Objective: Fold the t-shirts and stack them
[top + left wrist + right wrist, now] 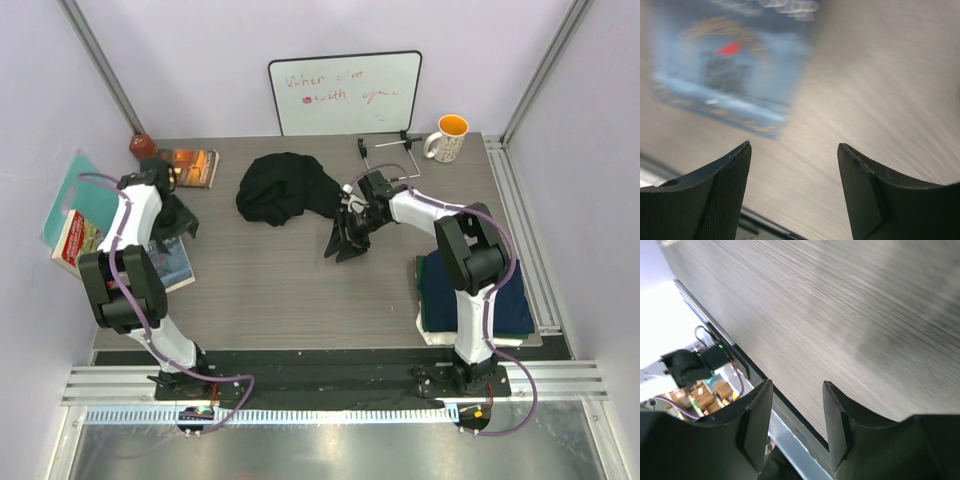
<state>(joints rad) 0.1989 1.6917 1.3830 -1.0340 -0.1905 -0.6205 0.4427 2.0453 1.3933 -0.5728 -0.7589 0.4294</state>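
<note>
Your black t-shirt (285, 188) lies crumpled in a heap at the far middle of the tabletop (270, 290), while the folded stack (500, 290), navy on top, sits at the near right edge. Your right hand (350, 240) hangs just beside the heap's near right side, its fingers spread with only bare tabletop showing between them. Your left hand (180, 215) is well apart at the left side, likewise spread and empty, near a blue-covered book (172, 262).
</note>
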